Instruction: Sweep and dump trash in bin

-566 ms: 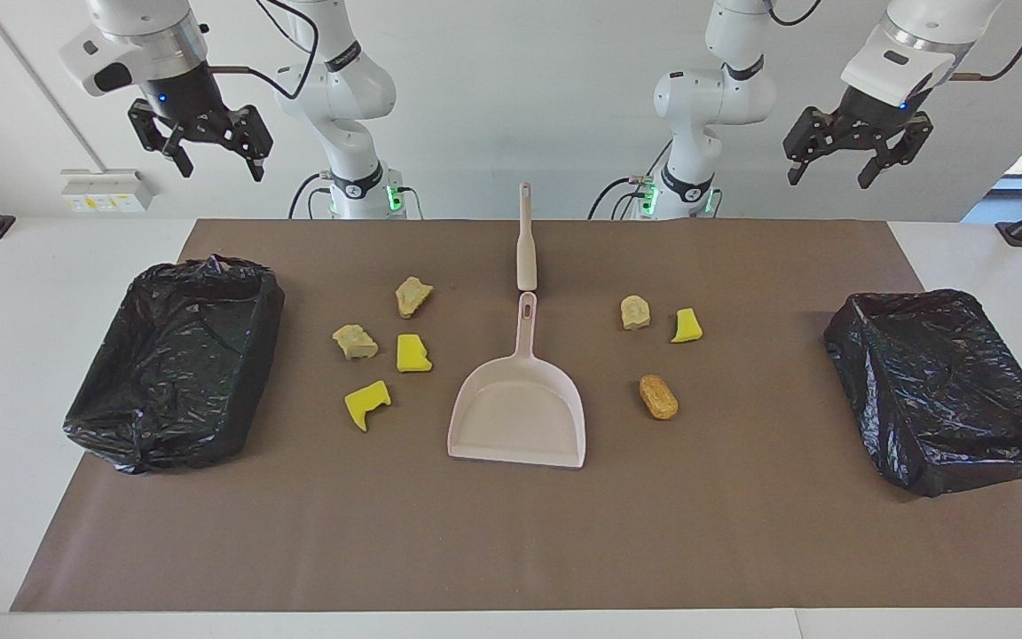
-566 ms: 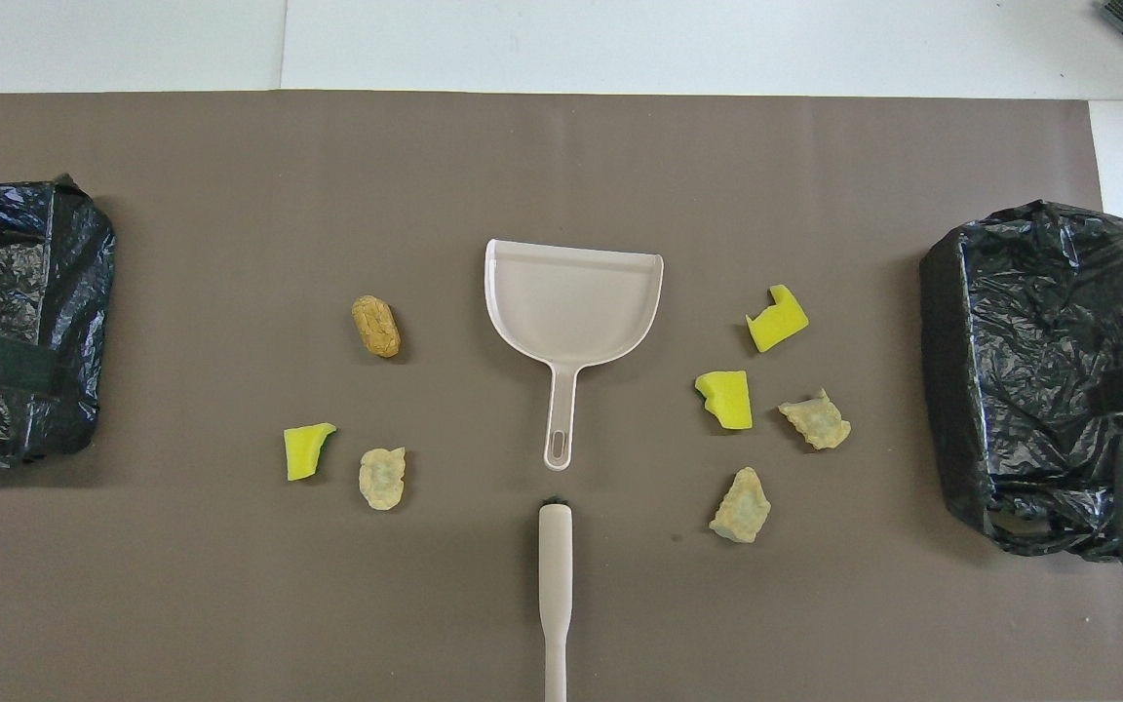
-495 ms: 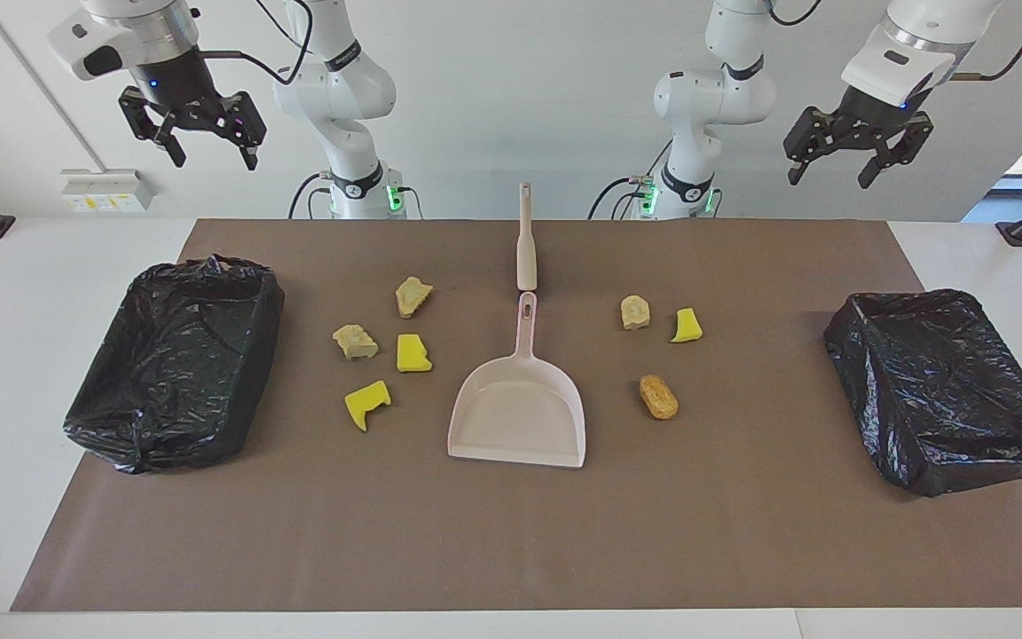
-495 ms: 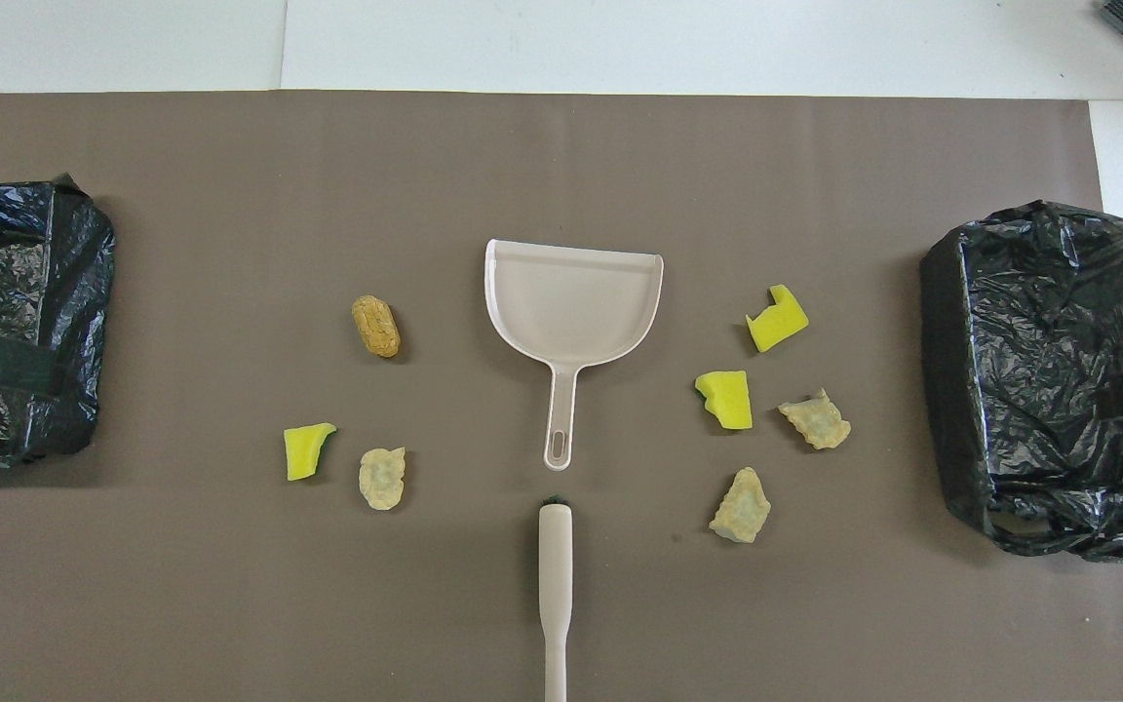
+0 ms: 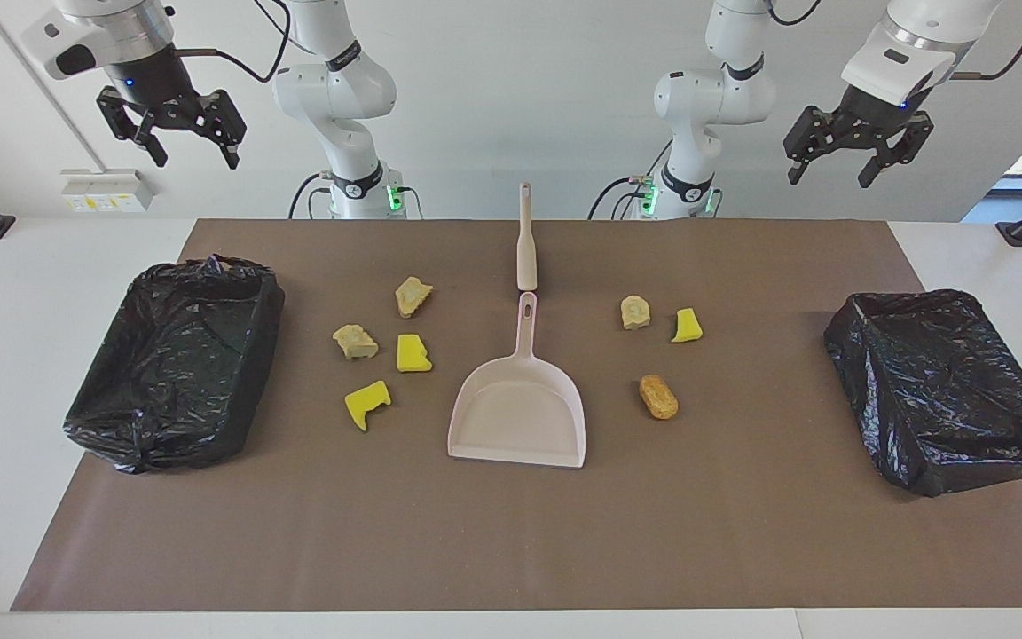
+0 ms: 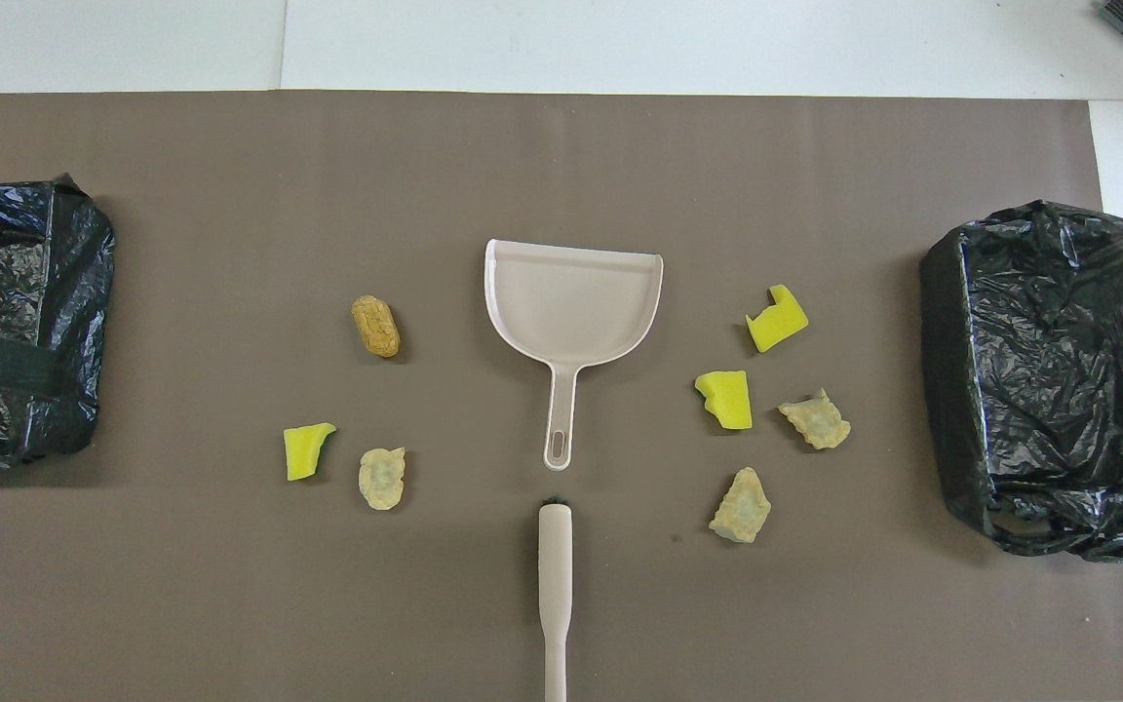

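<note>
Several trash scraps lie on the brown mat either side of the pale pink dustpan (image 5: 518, 417) (image 6: 571, 302). Toward the right arm's end are two yellow bits (image 5: 367, 404) (image 5: 412, 353) and two beige chunks (image 5: 355, 342) (image 5: 412, 295). Toward the left arm's end are a beige chunk (image 5: 635, 311), a yellow bit (image 5: 687, 327) and an orange-brown oval (image 5: 658, 397). The beige brush (image 5: 525, 240) (image 6: 555, 585) lies in line with the dustpan's handle, nearer the robots. My right gripper (image 5: 195, 160) hangs open and empty, high over the outer edge of its bin. My left gripper (image 5: 830, 177) hangs open and empty, high over the other bin.
Two bins lined with black bags stand on the mat, one (image 5: 249, 373) (image 6: 951, 370) at the right arm's end and one (image 5: 866, 373) (image 6: 84, 292) at the left arm's end. White table (image 5: 14, 355) borders the mat.
My right gripper has drifted outward toward its end of the table, almost leaving the overhead view. The left gripper has barely moved. Nothing on the mat has shifted.
</note>
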